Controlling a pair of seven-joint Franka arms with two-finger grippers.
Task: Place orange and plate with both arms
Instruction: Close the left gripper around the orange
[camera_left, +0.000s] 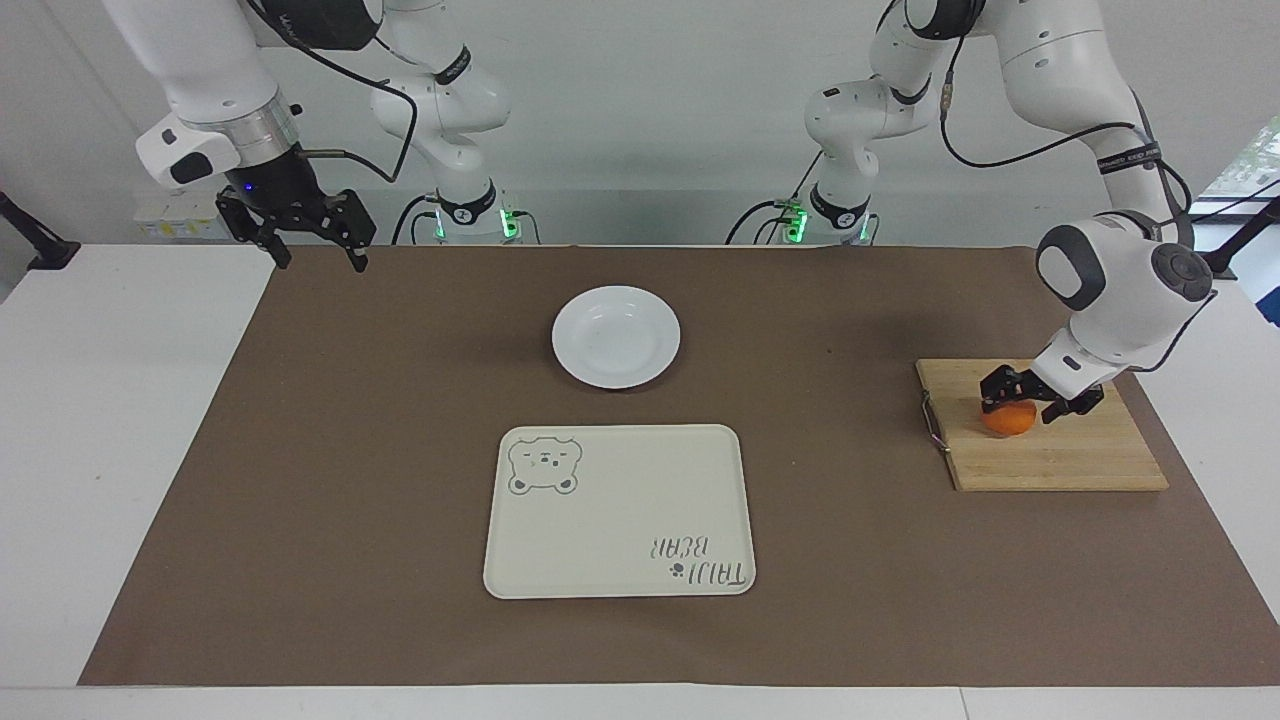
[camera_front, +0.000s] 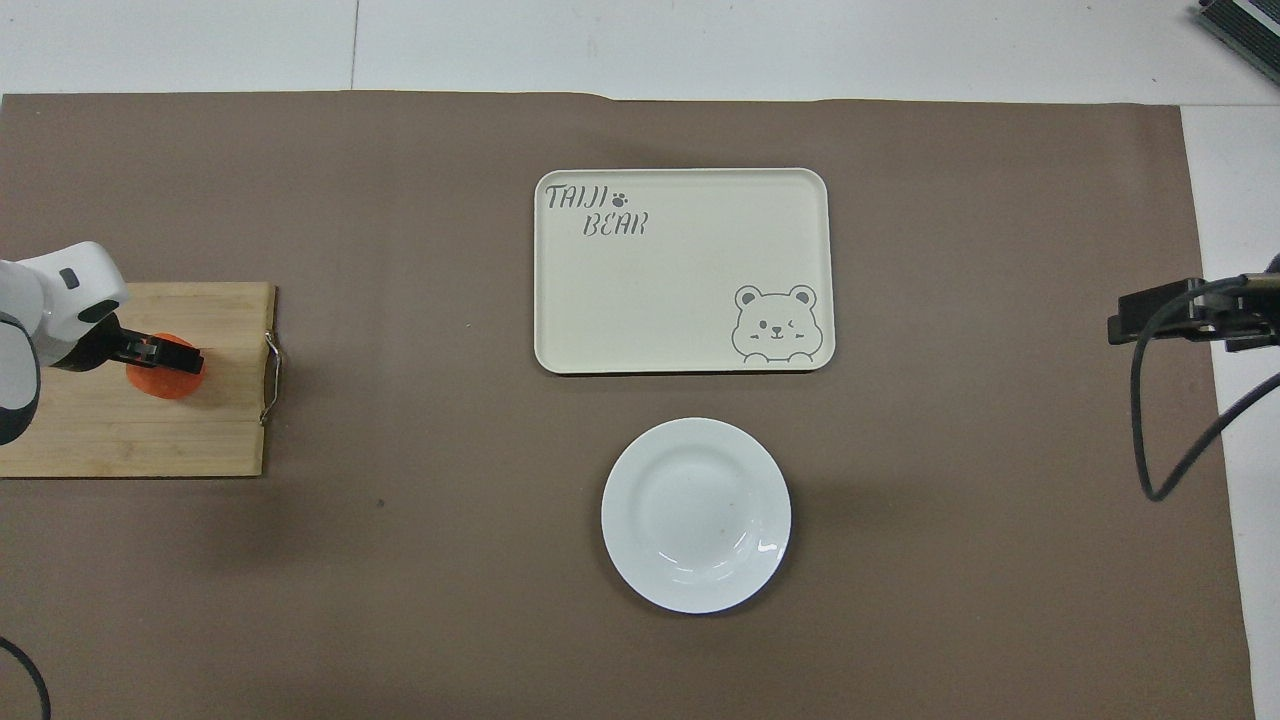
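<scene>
The orange (camera_left: 1008, 426) lies on a wooden cutting board (camera_left: 1070, 458) at the left arm's end of the table. My left gripper (camera_left: 1020, 410) is low over the orange, open, with a finger on either side of it. In the overhead view the left gripper (camera_front: 168, 352) covers much of the orange (camera_front: 160, 380). The white plate (camera_left: 616, 337) sits on the brown mat mid-table, nearer to the robots than the tray; it also shows in the overhead view (camera_front: 695, 515). My right gripper (camera_left: 312, 250) hangs open and empty high over the mat's side edge at the right arm's end, and the arm waits.
A cream rectangular tray (camera_left: 620, 510) with a bear print lies mid-table, farther from the robots than the plate; it shows in the overhead view too (camera_front: 680, 270). The cutting board (camera_front: 120, 430) has a metal handle on its edge toward the table's middle.
</scene>
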